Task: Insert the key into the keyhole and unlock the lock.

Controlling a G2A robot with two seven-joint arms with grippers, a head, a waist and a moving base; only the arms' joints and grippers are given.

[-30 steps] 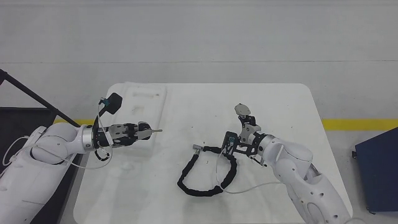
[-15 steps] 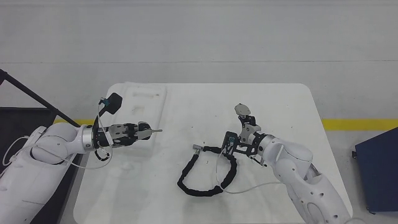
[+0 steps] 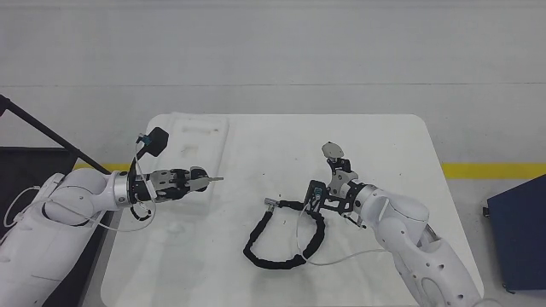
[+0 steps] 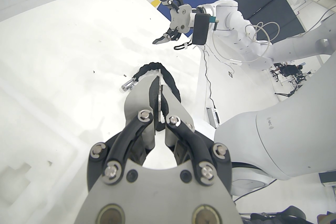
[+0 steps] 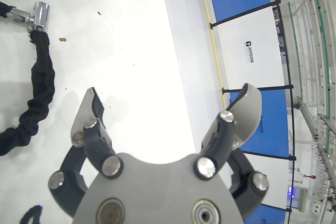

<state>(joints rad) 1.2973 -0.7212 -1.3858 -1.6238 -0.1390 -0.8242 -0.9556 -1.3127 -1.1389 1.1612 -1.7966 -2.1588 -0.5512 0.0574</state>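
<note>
A black sleeved chain [image 3: 281,240] lies in a loop on the white table [image 3: 384,145], its silver lock cylinder [image 3: 269,204] at the loop's left end. My left gripper [image 3: 200,179] hovers left of the lock, shut on the key [image 3: 215,179], whose blade points toward the lock. In the left wrist view the key [image 4: 159,89] stands edge-on between the fingers, with the cylinder [image 4: 127,84] just beyond. My right gripper [image 3: 322,173] is open and empty beside the chain's right end. The right wrist view has the cylinder [image 5: 40,16] and chain [image 5: 42,83] off to one side of that open gripper [image 5: 169,91].
A white foam tray [image 3: 198,136] lies at the table's back left corner, close behind the left arm. A thin white cable [image 3: 337,260] trails across the table near the chain. Small specks of debris dot the surface.
</note>
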